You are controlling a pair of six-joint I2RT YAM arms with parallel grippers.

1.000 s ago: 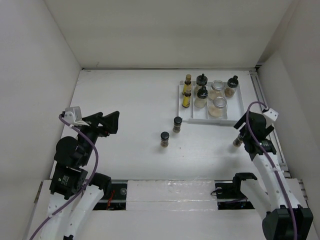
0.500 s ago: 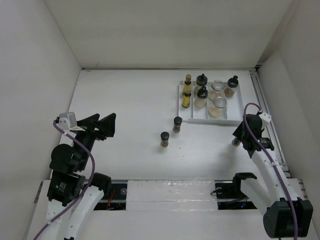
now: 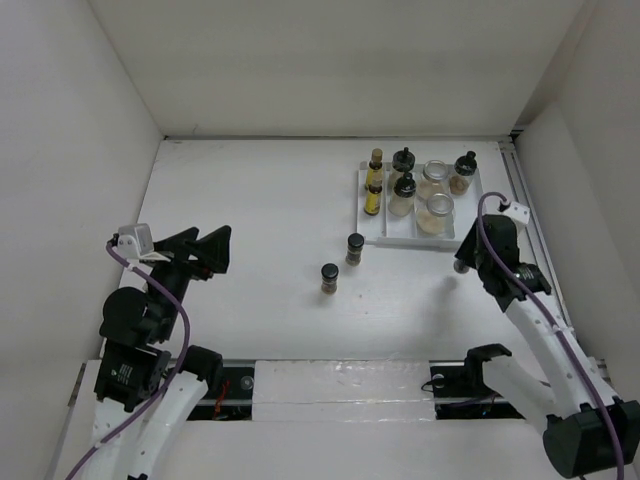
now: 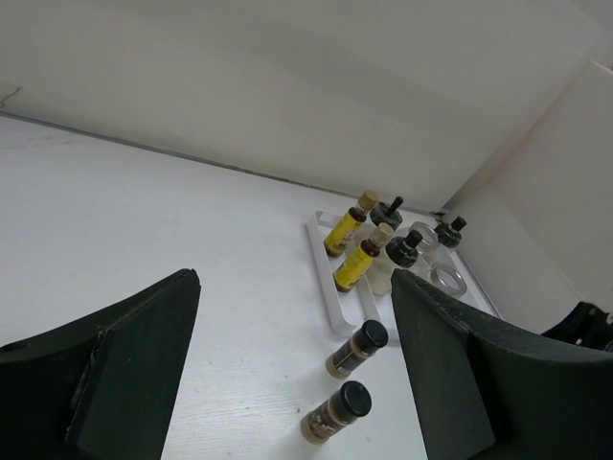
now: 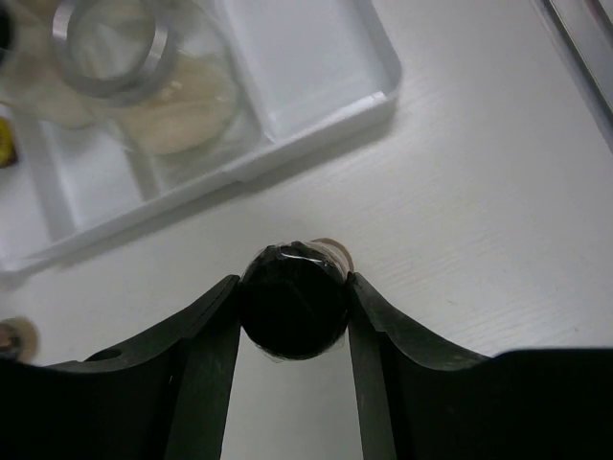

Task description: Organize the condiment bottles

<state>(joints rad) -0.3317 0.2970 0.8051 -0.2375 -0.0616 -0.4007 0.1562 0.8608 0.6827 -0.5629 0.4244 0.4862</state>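
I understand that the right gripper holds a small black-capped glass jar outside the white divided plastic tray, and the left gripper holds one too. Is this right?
The last part is wrong: the left wrist view shows the left gripper open and empty. The right gripper holds a small black-capped glass jar outside the white divided plastic tray.

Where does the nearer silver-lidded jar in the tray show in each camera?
Top external: wide silver-lidded glass jar, near end of the white divided plastic tray.
Left wrist: right of centre, in the tray.
Right wrist: top left corner.
Shared landmark: the tray's white rim.
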